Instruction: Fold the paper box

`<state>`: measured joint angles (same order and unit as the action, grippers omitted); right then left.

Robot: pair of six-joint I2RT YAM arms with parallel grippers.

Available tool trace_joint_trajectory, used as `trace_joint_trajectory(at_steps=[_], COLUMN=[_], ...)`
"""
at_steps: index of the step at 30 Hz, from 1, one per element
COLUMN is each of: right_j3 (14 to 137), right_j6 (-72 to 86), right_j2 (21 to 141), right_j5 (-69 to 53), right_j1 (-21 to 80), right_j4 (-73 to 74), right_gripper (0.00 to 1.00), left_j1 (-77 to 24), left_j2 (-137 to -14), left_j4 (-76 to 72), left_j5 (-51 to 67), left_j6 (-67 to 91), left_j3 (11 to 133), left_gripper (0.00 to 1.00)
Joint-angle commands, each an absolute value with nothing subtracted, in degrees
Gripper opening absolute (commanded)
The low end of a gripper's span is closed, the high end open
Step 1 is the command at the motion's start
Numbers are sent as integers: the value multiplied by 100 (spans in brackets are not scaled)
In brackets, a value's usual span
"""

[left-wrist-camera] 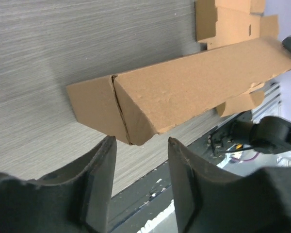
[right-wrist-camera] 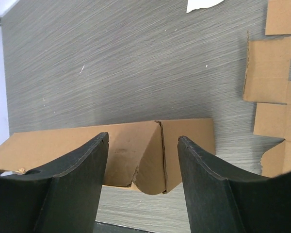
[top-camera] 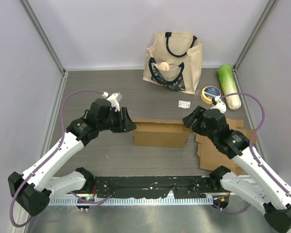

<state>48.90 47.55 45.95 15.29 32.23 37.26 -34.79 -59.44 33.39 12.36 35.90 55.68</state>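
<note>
- Jaws on my left gripper (left-wrist-camera: 141,145) stand spread, holding nothing, at the left end of the paper box (top-camera: 161,134).
- My right gripper (right-wrist-camera: 143,141) is likewise spread and empty, at the right end.
- The box lies mid-way on the table (top-camera: 111,160), long axis running left to right between both grippers.
- Flat cardboard sheets (top-camera: 218,150) lie just beside its right end; a tote bag (top-camera: 173,58) stands well behind.

**Colour check from my end**

Box (top-camera: 161,134): plain brown cardboard, same as the flat sheets (top-camera: 218,150). Table (top-camera: 150,92): grey, streaked wood grain. Bag (top-camera: 173,58): cream, black handles, dark print. Cabbage (top-camera: 230,86): green fading to pale. Tape roll (top-camera: 211,93): yellow, blue centre. Arms (top-camera: 51,160) white and black, cables (top-camera: 62,116) purple. I see black on left gripper (left-wrist-camera: 140,145) and right gripper (right-wrist-camera: 143,138).
</note>
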Motion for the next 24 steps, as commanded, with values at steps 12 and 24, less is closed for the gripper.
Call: trace_joint_trajectory(at_steps=[12, 24], right_j3=[4017, 4043], right_j6=[4447, 4412], right_j2=[4122, 4043], right_j5=[1213, 1204], right_j1=[3208, 3208], right_j4=[2655, 2716], right_gripper=[60, 56], left_j1=[-2780, -2294], left_j2=[-5702, -6240], left_j4=[3270, 2040], left_j5=[1562, 3162], left_j6=[4701, 5431], left_j3=[6056, 5512], left_gripper=[69, 38])
